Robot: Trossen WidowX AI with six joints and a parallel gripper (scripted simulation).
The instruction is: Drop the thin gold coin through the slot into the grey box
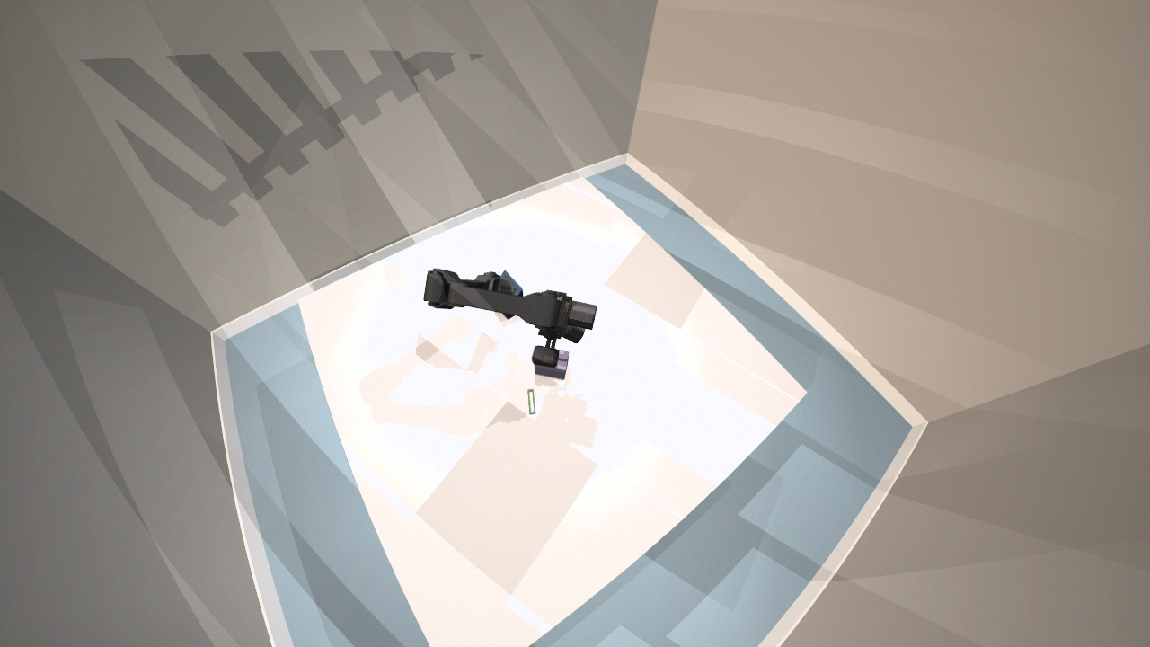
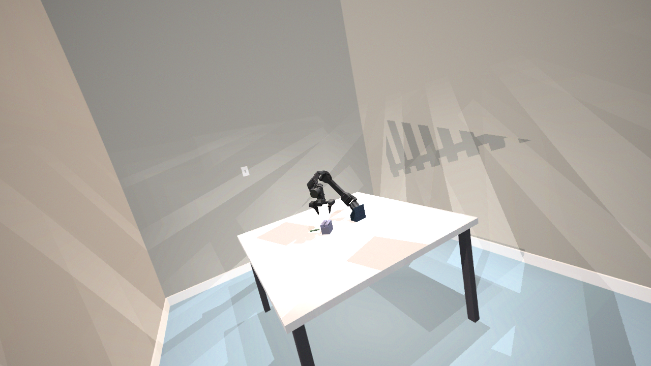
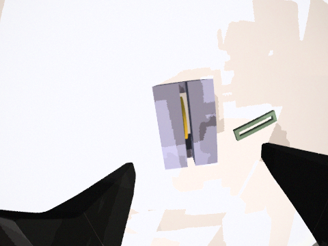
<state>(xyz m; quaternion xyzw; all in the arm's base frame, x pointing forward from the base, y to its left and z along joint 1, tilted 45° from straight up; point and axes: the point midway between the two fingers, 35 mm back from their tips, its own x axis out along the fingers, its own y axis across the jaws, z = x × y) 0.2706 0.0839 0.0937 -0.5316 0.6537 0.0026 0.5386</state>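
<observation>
The gold coin shows through the lid slot of the grey box in the wrist view. It is on edge, a little tilted, and appears to lie below the lid; no gold shows above the box in the exterior view. How far down it sits is hard to tell. My gripper is open and empty, its fingers wide apart above the box. The green holder is empty and lies beside the box.
The white table carries the arm's blue base, which stands behind the box. The arm reaches over from the base. Patches of shadow cross the table top.
</observation>
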